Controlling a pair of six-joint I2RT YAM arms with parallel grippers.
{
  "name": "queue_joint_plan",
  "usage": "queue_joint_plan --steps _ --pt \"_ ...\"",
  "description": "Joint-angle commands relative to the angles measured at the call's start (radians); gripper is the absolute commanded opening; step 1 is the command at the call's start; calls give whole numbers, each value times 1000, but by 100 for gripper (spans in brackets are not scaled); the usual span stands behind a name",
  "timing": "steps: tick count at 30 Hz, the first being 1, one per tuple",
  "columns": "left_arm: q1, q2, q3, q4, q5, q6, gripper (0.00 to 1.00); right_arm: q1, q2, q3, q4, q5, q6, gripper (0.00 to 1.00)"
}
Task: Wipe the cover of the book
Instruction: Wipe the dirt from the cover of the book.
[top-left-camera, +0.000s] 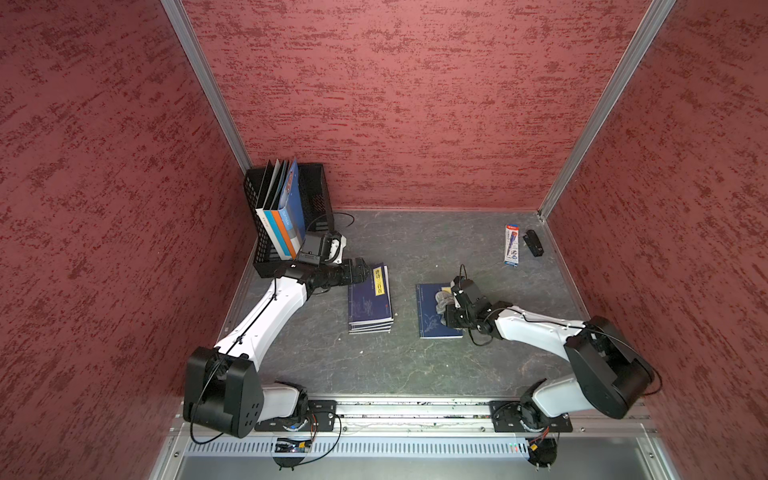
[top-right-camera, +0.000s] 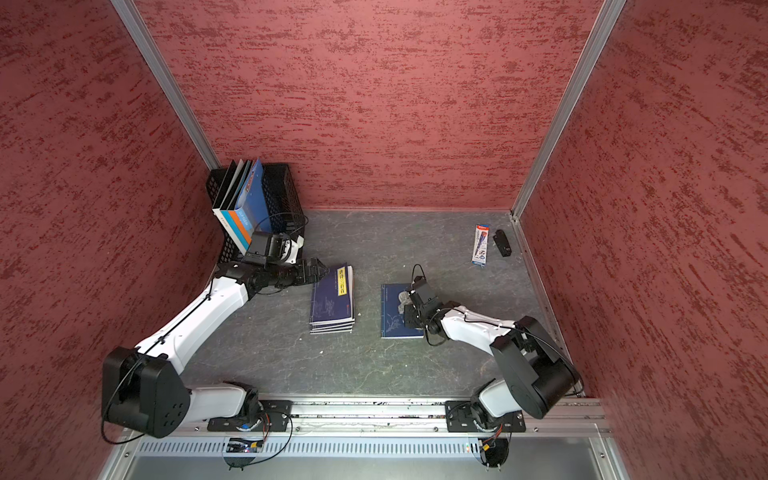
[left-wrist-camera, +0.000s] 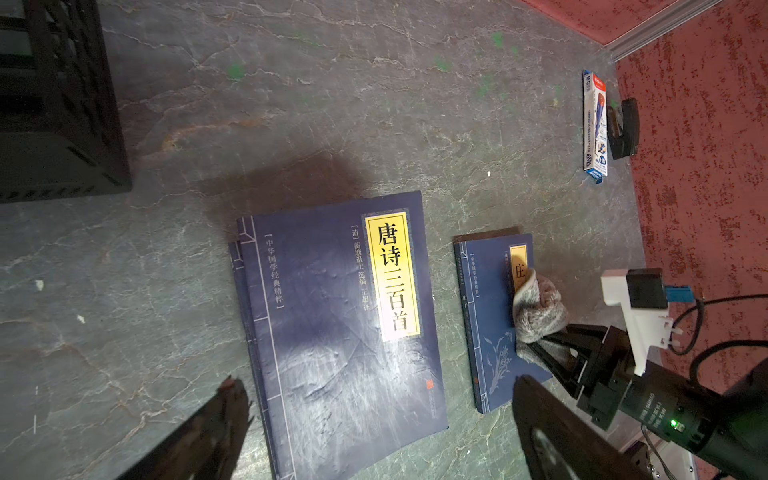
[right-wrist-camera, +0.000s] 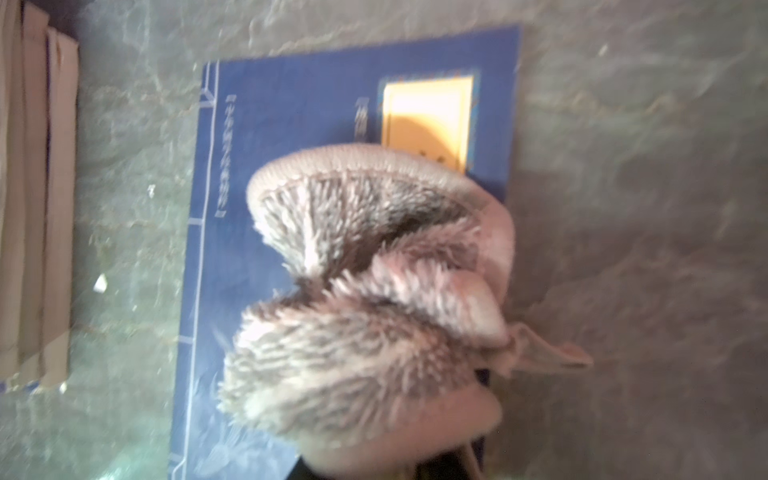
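Observation:
A thin dark-blue book (top-left-camera: 430, 322) (top-right-camera: 392, 322) with a yellow title label lies flat on the grey table, right of centre. A fluffy grey cloth (top-left-camera: 441, 300) (top-right-camera: 402, 300) (left-wrist-camera: 538, 311) (right-wrist-camera: 365, 311) rests bunched on its cover, over the lower part of the label. My right gripper (top-left-camera: 448, 307) (left-wrist-camera: 548, 353) is shut on the cloth from the book's right side, with its fingertips buried in the pile. My left gripper (top-left-camera: 360, 270) (left-wrist-camera: 378, 403) hovers open at the far left corner of a stack of similar blue books (top-left-camera: 371, 301) (left-wrist-camera: 332, 332), holding nothing.
A black mesh file holder (top-left-camera: 316, 195) with upright folders stands in the back left corner, just behind my left wrist. A pen box (top-left-camera: 511, 245) and a small black object (top-left-camera: 534, 243) lie at the back right, near the wall. Red walls enclose three sides.

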Motion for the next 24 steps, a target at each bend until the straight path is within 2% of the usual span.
queue_joint_plan --steps 1,7,12,18,24 --pt "12 14 30 -1 4 18 100 52 18 -78 -162 -37 101 21" --pt "19 15 29 -2 4 20 100 75 -57 -131 -177 -35 166 21" --pt "21 19 27 1 7 20 100 78 -77 -137 -178 -54 163 21" --pt "23 17 27 -1 7 15 100 81 -4 -96 -110 -47 123 21" --pt "23 -7 21 -14 5 9 100 25 181 41 -38 3 65 22"
